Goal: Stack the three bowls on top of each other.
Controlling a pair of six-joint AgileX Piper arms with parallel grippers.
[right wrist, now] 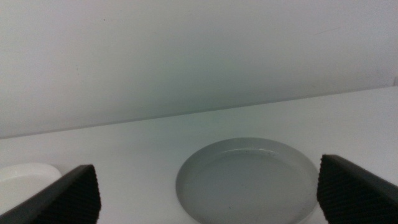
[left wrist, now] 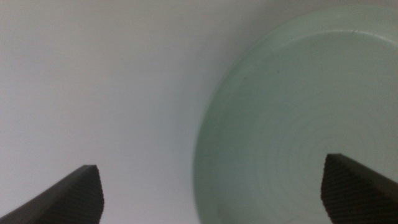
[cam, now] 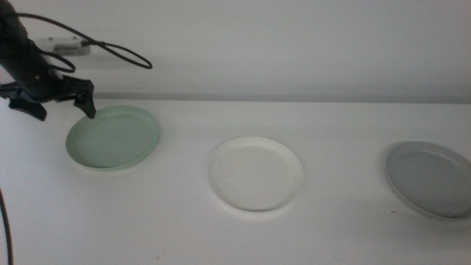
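Middle view shows a white table [cam: 147, 221] with three shallow round bowls set in a row, well apart from one another, with bare tabletop between them and in front of them. Taking the white bowl [cam: 255, 174] as the landmark, it sits in the middle of the row. The pale mint green bowl [cam: 112, 137] lies to its left and a little farther back. The grey bowl [cam: 430, 179] lies to its right, reaching the right edge of the picture. Behind the row, the table meets a plain pale wall [cam: 294, 44].

All three bowls are plate-like with low rims and stand flat and empty; none rests on another.

The left gripper [cam: 57, 101] comes in from the left, far from the white bowl, at the back left rim of the mint bowl. Its dark jaws are spread wide and hold nothing; one jaw tip points down at the rim, the other is outside the bowl over the table. The left wrist view shows the rim lying between the two jaws.

The right gripper [right wrist: 205, 193] is out of the middle view. Its wrist view shows jaws wide apart and empty, facing the grey bowl, with an edge of the white bowl beside it
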